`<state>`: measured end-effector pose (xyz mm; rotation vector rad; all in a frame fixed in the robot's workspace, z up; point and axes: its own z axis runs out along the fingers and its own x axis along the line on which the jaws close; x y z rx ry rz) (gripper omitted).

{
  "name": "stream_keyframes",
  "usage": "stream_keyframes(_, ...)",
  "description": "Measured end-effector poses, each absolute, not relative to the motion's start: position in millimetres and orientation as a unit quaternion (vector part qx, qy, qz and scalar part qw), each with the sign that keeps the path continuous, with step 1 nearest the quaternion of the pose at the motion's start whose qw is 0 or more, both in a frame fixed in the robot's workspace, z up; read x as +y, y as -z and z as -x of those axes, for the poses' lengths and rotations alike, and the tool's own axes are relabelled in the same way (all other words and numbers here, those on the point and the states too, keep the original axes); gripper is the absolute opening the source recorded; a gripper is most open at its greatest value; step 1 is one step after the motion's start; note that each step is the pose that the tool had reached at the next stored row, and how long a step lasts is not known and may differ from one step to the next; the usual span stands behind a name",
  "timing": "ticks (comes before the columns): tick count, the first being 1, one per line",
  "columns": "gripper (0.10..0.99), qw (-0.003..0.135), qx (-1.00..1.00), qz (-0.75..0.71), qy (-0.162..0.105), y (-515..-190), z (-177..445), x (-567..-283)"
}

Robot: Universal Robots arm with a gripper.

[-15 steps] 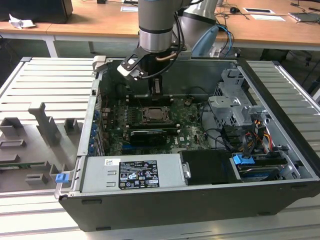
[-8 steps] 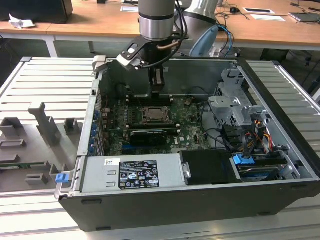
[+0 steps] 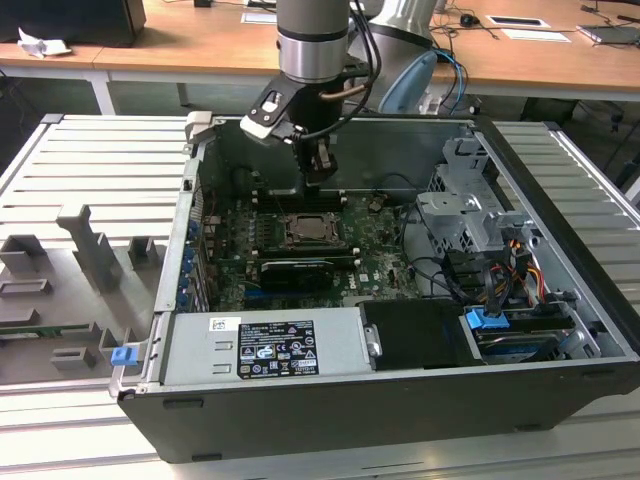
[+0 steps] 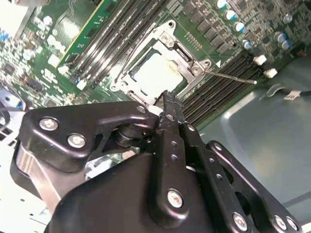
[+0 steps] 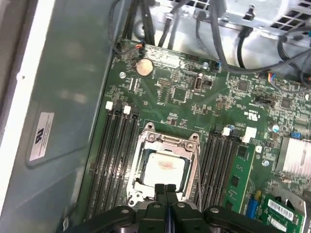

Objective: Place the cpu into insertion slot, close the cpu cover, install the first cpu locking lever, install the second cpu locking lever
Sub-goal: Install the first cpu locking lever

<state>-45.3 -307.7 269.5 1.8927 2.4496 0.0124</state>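
The insertion slot (image 3: pixel 315 232) sits amid the green board inside the open computer case. The cpu (image 5: pixel 163 167) lies flat in it, its pale metal face showing through the window of the cpu cover (image 5: pixel 167 141), which lies down over it. In the second wrist view the cpu (image 4: pixel 155 73) and cover (image 4: pixel 167 34) show again, and a thin locking lever (image 4: pixel 233 77) sticks out from the socket's corner. My gripper (image 5: pixel 165 187) hangs just above the socket's edge, shut with nothing between its fingers. It also appears as the gripper (image 3: pixel 322 178) and the gripper (image 4: pixel 167 97).
Black memory slots (image 5: pixel 116 145) flank the socket on both sides. A long black card (image 3: pixel 295 272) lies in front of it, with the grey power supply (image 3: pixel 270 345) nearer still. A drive cage (image 3: pixel 470 215) and cables (image 3: pixel 500 285) fill the exterior view's right.
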Motion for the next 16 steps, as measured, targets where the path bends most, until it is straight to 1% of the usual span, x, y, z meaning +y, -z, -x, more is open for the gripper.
stream_keyframes(16, 0.106, 0.022, 0.88, -0.475, -0.008, -269.4, 45.3, -307.7)
